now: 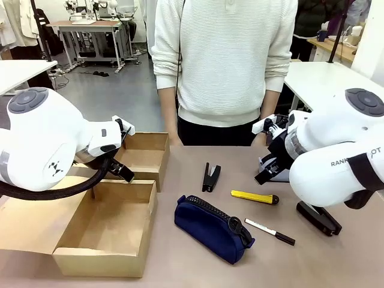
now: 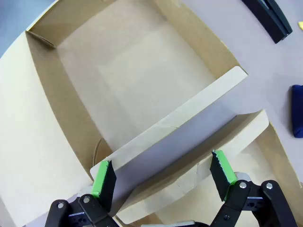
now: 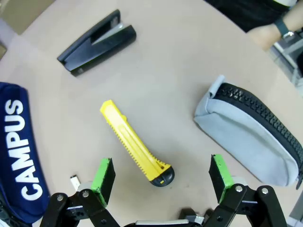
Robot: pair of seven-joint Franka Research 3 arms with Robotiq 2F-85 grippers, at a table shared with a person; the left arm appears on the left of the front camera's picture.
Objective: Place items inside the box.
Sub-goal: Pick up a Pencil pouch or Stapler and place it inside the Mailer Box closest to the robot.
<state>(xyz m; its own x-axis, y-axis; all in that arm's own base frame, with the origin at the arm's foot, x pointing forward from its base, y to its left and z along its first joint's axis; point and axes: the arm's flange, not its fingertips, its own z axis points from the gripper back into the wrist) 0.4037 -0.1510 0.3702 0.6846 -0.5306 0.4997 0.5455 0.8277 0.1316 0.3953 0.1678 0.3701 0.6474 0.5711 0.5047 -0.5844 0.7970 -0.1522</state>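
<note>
A grey floor is seen. White tables are placed at both sides, a brown desk far back.

White capitals "CAMPUS" — on the navy-blue pouch; partial lettering "RANK" and "OT" — on the right arm.

The left gripper hangs with its green-padded fingers spread wide and nothing between them, above a pale upright cardboard panel that runs between an open brown cardboard box with a bare floor on the far side and the corner of another brown cardboard box on the near side. To the right, on the grey table, lie a black stapler and, nearer, the edge of a navy-blue fabric pouch.
</note>
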